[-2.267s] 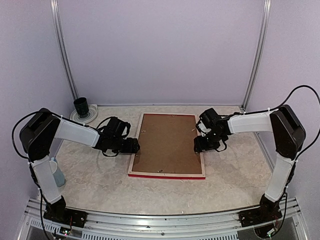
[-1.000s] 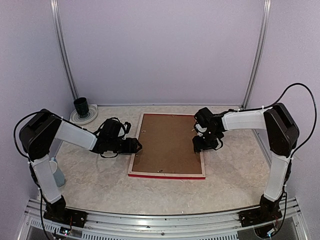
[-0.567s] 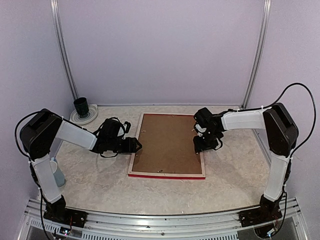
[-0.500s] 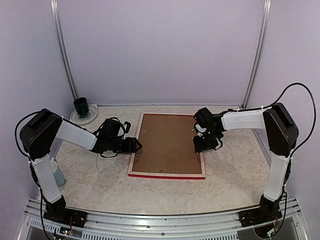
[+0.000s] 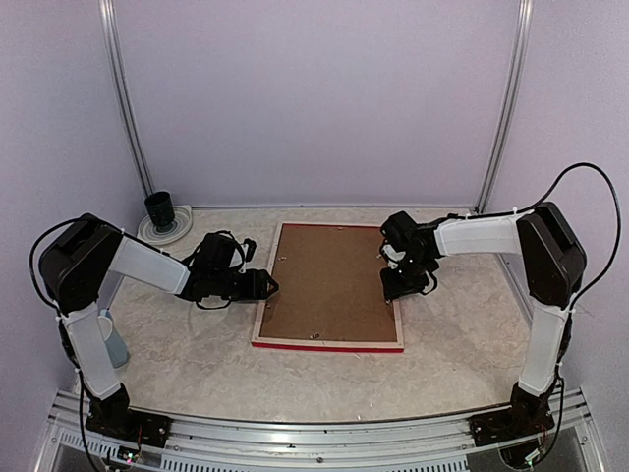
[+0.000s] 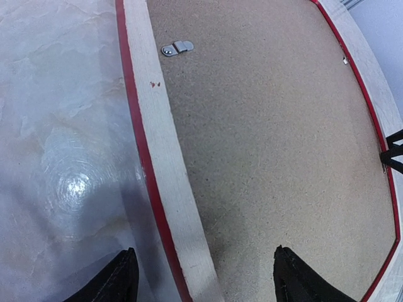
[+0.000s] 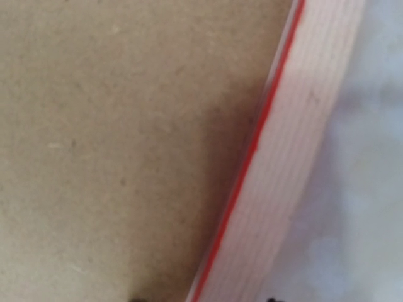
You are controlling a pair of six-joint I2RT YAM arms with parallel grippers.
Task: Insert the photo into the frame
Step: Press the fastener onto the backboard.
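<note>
- At left, the left gripper (image 6: 208, 280) is spread astride the frame's (image 5: 327, 342) left rail, holding nothing.
- Mid-table, 1 frame lies face-down with 1 backing (image 5: 329, 280) seated in it. The photo is unseen, possibly already underneath.
- At right, the right gripper (image 5: 396, 287) straddles the right rail. Whether it pinches, I cannot tell.
- Likely left: securing clips. 2 grippers, 1 clip (image 6: 177, 47) seen close.
</note>
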